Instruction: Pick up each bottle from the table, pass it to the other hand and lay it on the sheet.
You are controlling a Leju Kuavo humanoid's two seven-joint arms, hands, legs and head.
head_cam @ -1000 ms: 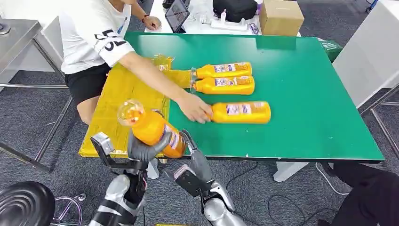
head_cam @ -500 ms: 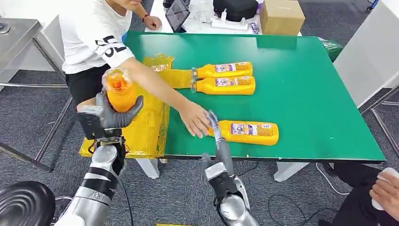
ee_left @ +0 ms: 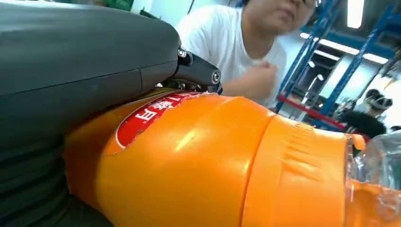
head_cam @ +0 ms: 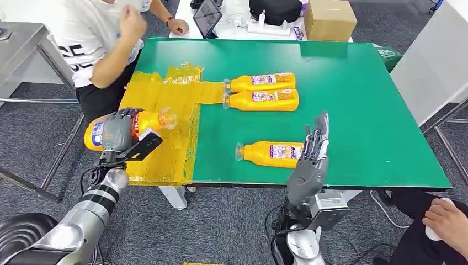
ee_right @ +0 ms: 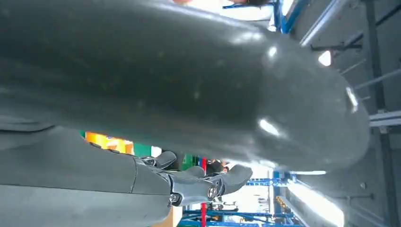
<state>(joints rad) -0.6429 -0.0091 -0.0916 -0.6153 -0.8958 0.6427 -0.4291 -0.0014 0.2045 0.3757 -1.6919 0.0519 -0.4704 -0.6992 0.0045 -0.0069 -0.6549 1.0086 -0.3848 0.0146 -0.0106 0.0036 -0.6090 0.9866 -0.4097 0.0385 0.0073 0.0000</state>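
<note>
Change since prev. frames: the held bottle (head_cam: 124, 128) has gone from upright to lying on its side, cap end toward the bench centre, and is now over the near-left part of the yellow sheet (head_cam: 160, 99); contact with the sheet can't be confirmed from head view. L hand (head_cam: 117, 132) fingers are still wrapped round the bottle body; L wrist view (ee_left: 198, 165) shows the grip intact, label uppermost. R hand (head_cam: 312, 157) has risen, fingers straight and spread, holding nothing, just beside the nearest bottle (head_cam: 270, 153) on the green bench (head_cam: 375, 110). That bottle now lies further toward the near edge; the person's arm (head_cam: 118, 47) has pulled back off the bench. Two more bottles (head_cam: 262, 91) lie side by side, caps at the sheet edge. Assessment: handover done, lay-down of this bottle in its last stage, release pending; three bottles remain, nearest one placed for R hand pickup.
</note>
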